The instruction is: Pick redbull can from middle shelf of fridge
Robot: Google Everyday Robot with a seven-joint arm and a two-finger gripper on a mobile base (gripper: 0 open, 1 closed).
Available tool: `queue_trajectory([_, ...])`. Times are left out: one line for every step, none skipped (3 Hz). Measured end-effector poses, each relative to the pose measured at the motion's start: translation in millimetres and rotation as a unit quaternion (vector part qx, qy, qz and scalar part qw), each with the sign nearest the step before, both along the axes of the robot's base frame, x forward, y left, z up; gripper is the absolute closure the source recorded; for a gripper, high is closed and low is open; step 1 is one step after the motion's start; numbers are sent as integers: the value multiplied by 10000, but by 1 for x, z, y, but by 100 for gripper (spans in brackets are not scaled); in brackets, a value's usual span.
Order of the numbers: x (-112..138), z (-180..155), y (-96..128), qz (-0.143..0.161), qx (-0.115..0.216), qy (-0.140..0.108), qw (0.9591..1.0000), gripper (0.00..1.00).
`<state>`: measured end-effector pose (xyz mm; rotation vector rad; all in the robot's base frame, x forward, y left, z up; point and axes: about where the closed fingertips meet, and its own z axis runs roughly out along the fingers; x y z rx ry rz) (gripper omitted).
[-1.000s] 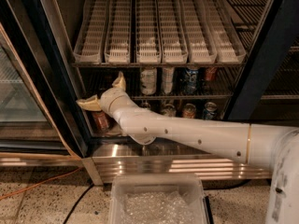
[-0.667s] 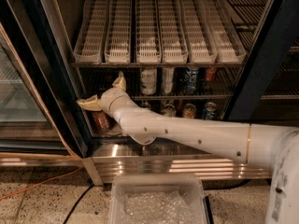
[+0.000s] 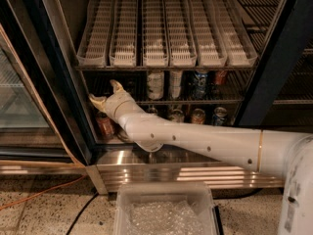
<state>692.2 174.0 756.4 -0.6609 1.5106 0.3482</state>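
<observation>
The hand (image 3: 106, 94) is closing, about half open, grasping nothing, at the left of the fridge (image 3: 186, 173), by the shelf (image 3: 230, 102) rail; the redbull can (image 3: 176, 114) is seen further right, just above the arm.

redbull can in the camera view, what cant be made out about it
Which is the redbull can: camera view, labels too dim and small.
The gripper, closing and half open at the left of the middle shelf: its fingers hide whatever stands behind.
The lower cans: the arm covers their bases.
</observation>
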Motion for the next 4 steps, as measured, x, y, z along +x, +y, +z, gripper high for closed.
queue_trajectory([0, 0, 0, -1, 0, 0, 10000, 59])
queue_trajectory([8, -1, 1, -86, -5, -22, 10000, 62])
queue_trajectory([25, 0, 8, -236, 47, -94, 9997, 53])
queue_trajectory([49, 3, 29, -516, 160, -72, 9985, 69])
